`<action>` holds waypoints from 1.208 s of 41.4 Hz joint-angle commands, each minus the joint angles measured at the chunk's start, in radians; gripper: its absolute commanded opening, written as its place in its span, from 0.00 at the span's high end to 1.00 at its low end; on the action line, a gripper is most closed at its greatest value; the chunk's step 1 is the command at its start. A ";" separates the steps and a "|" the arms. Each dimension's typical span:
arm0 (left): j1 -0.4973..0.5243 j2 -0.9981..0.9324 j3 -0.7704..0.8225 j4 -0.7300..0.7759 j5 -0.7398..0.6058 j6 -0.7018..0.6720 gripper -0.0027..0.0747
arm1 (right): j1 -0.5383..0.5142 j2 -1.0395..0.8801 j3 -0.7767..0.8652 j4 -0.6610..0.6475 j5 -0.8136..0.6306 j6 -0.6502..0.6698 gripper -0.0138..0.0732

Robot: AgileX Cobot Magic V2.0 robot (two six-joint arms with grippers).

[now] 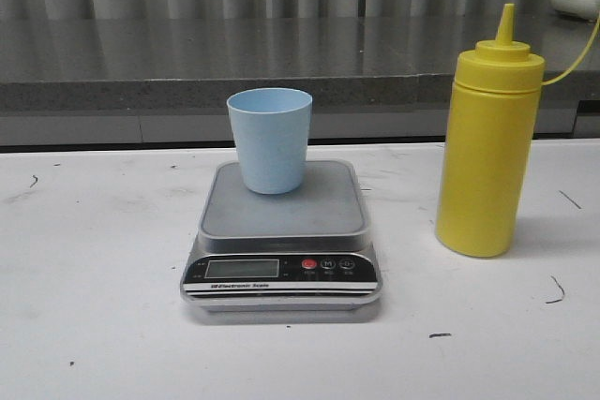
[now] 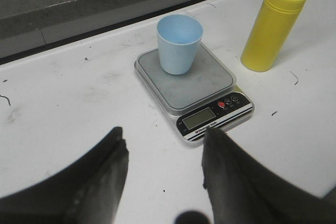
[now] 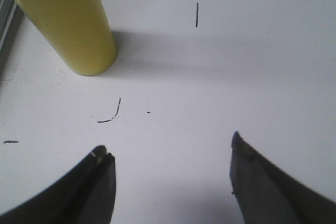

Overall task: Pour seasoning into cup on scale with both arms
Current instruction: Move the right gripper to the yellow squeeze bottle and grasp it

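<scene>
Black fingers of my left tool (image 2: 163, 174) stand spread wide above the white surface (image 1: 94, 259), gripping nothing; my right tool (image 3: 170, 177) is wider and bare. Beyond the left one sits the scale (image 1: 281, 236), with the pale blue cup (image 1: 270, 138) upright toward the platform's far edge. Near the right tool, apart from the scale, stands the yellow seasoning (image 1: 487, 147), cap on.

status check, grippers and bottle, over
Left gripper open, empty, short of the scale. Right gripper open, empty, near the seasoning bottle, not touching. Cup upright on the scale. Nothing in the way.
</scene>
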 commanded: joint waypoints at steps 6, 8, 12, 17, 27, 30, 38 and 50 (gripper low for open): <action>-0.002 0.002 -0.027 -0.006 -0.072 -0.012 0.53 | 0.059 0.019 -0.033 0.011 -0.095 -0.057 0.14; -0.002 0.002 -0.027 -0.006 -0.072 -0.012 0.53 | 0.078 0.019 -0.033 0.011 -0.101 -0.057 0.13; -0.002 0.002 -0.027 -0.006 -0.072 -0.012 0.53 | 0.123 0.019 -0.033 0.018 -0.116 -0.057 0.13; -0.002 0.002 -0.027 -0.006 -0.072 -0.012 0.53 | 0.184 0.019 -0.029 0.038 -0.185 -0.057 0.13; -0.002 0.002 -0.027 -0.006 -0.072 -0.012 0.53 | 0.254 0.034 0.115 0.044 -0.583 -0.056 0.13; -0.002 0.002 -0.027 -0.006 -0.072 -0.012 0.53 | 0.256 0.064 0.166 0.064 -0.705 -0.051 0.13; -0.002 0.002 -0.027 -0.006 -0.072 -0.012 0.53 | 0.256 0.224 0.232 0.065 -0.949 -0.043 0.13; -0.002 0.002 -0.027 -0.006 -0.072 -0.012 0.53 | 0.263 0.486 0.232 0.056 -1.242 -0.036 0.13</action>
